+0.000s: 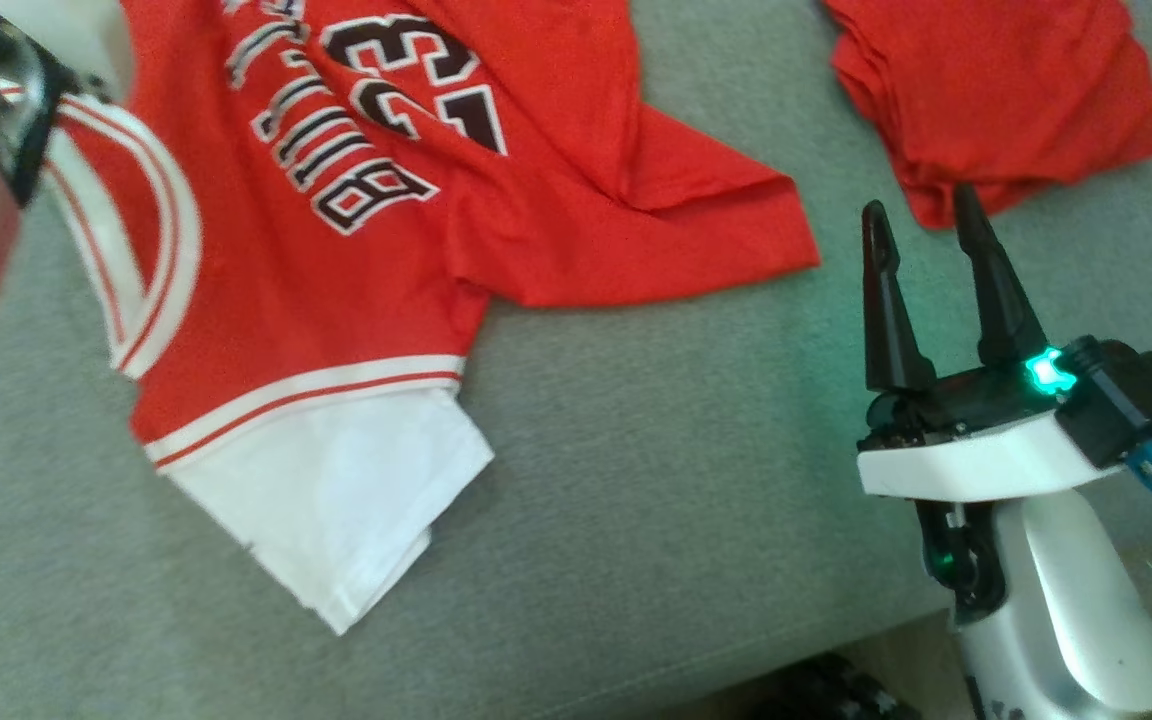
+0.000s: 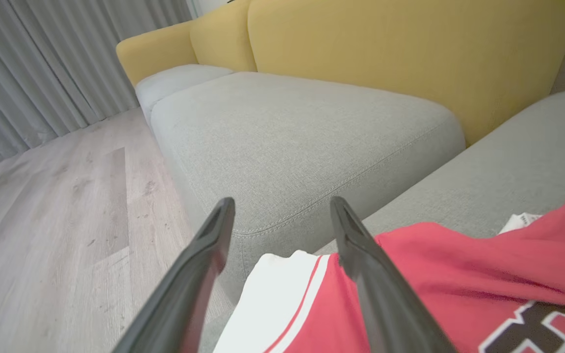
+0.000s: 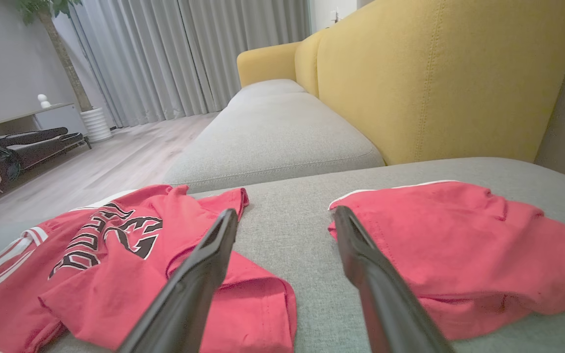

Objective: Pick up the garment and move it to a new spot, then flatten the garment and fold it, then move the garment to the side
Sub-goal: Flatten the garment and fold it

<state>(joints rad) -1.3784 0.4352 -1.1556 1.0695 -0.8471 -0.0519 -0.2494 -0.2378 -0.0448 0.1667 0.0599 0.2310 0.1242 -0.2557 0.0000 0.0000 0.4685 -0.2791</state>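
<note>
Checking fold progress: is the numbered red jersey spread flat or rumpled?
Rumpled: the jersey is doubled over beside its number, with creases across it.

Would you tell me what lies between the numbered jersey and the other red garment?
Bare grey cushion separates the jersey from the other red garment, clearest in the right wrist view.

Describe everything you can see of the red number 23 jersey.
The jersey is red, thin knit-looking fabric, with white-and-red striped trim, a white sleeve and black lettering edged in white. It lies rumpled on the grey sofa cushion, one red flap folded across its front. The open left gripper hangs above its trimmed edge; contact cannot be judged.
</note>
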